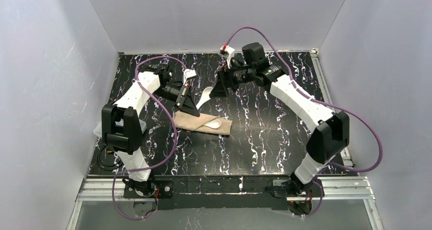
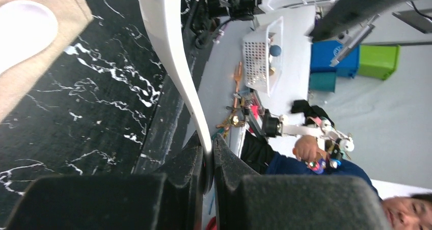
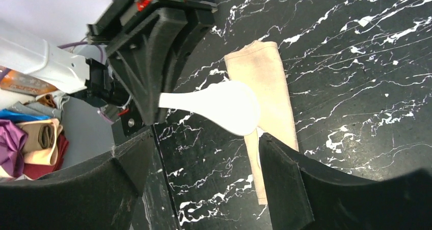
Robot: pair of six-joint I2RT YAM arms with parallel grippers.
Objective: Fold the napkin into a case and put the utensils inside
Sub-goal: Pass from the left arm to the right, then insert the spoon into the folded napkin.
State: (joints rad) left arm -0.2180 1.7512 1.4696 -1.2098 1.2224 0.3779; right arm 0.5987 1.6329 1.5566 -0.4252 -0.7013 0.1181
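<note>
Nearest to the arm bases, a little left of the middle of the surface (image 1: pixel 265 138), lies the case (image 1: pixel 196 121). It is a narrow tan strip, and its long axis runs from the left edge toward the right edge, slightly slanted. One spoon (image 1: pixel 214 123) rests at its right end, the bowl white against the cloth. I cannot tell if it sits inside a fold or only on top.

Just beyond the case, the left jaws are closed tight on the handle of the second spoon (image 1: pixel 205 95) and hold it above the surface. Its long axis goes from the jaws toward the far right with the bowl leading, so the bowl points away from the case.

Farther off, close to that bowl, the right jaws stand wide apart and hold nothing; they face the bowl from the far side.

I think the left arm (image 1: pixel 145 87) is the nearer one to the case, which lies below its jaws, on their near side. To put the spoon in, the right arm must probably take it over from the left and bring it to the case.
</note>
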